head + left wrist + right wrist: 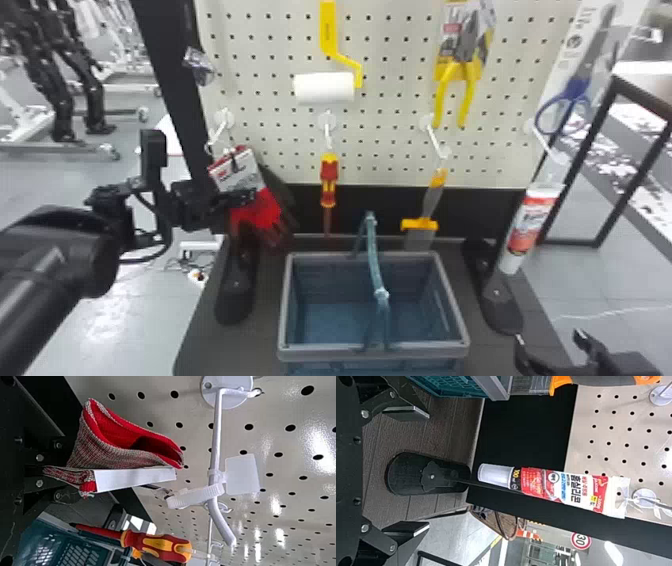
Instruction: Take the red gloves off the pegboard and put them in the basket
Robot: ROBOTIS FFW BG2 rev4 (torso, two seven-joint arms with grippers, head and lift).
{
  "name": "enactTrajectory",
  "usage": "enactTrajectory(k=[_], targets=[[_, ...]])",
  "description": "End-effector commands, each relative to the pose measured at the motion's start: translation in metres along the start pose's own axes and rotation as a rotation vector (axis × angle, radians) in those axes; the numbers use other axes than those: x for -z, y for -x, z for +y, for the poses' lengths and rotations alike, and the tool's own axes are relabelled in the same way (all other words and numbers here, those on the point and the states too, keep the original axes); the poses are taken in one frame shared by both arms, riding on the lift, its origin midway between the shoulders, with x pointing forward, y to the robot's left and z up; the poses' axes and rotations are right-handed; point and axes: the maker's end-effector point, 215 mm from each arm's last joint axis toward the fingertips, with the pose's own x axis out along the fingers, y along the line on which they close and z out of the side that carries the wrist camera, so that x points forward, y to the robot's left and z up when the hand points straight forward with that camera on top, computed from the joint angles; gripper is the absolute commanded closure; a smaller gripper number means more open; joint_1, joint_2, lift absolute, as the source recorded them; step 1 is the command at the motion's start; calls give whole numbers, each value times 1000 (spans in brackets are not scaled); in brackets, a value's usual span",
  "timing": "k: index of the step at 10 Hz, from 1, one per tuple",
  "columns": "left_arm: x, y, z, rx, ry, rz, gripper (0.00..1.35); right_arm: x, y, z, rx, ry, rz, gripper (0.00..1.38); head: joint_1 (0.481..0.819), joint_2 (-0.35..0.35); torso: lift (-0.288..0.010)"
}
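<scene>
- Nearest you, low at the right, your right pincer (pixel 550 336) waits wide open and empty.
- Past it on the counter (pixel 225 345), you have one basket (pixel 325 353), its one handle (pixel 374 255) upright across the opening.
- Your left pincer (pixel 244 198) looks closed on the red gloves (pixel 261 212), pinching the cuff beside the cardboard header (pixel 237 172).
- You are at the unhooking step, as I judge it: the gloves seem gripped, but their white tie (pixel 196 494) remains looped on the hook (pixel 216 435).
- Next, you need to draw the tie outward along the hook and over its upturned end, keeping the grip firm. A sideways pull could snag it or knock the screwdriver (pixel 328 187).
- Once it is free, you carry the gloves to the basket and lower them to one side of the handle, where they are less likely to drape over it.
- Counting outward, you have two black feet (pixel 235 295) on the counter, one pair of gloves, one screwdriver, one flat orange-and-grey tool (pixel 420 225) and one sealant tube (pixel 532 220).
- Beyond those, you can count four white hooks in the lower row, one paint roller (pixel 324 89), one pair of yellow-handled pliers (pixel 441 95), one pair of blue-handled scissors (pixel 575 92) and, behind, one pegboard (pixel 380 165).
</scene>
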Motion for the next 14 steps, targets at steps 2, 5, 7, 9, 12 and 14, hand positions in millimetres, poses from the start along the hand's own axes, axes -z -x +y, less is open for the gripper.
enactTrajectory(k=[2,5,7,9,12,14], targets=[[2,-1,-2,-4,5,-1,1211,0,0,0,0,1,0,309,549,0,-100],[3,-1,-1,-10,6,-1,1210,1,1,0,0,0,3,309,549,0,-100],[0,-2,-4,-5,8,-7,1210,0,0,0,0,4,2,309,549,0,-100],[-1,-7,-12,-4,12,-13,1210,1,1,0,-1,3,4,309,549,0,-100],[-12,-17,-28,1,4,-33,1210,1,1,0,-1,3,4,308,549,0,-100],[-15,-20,-35,-9,14,-44,1210,2,1,1,-1,3,5,309,549,0,-100]])
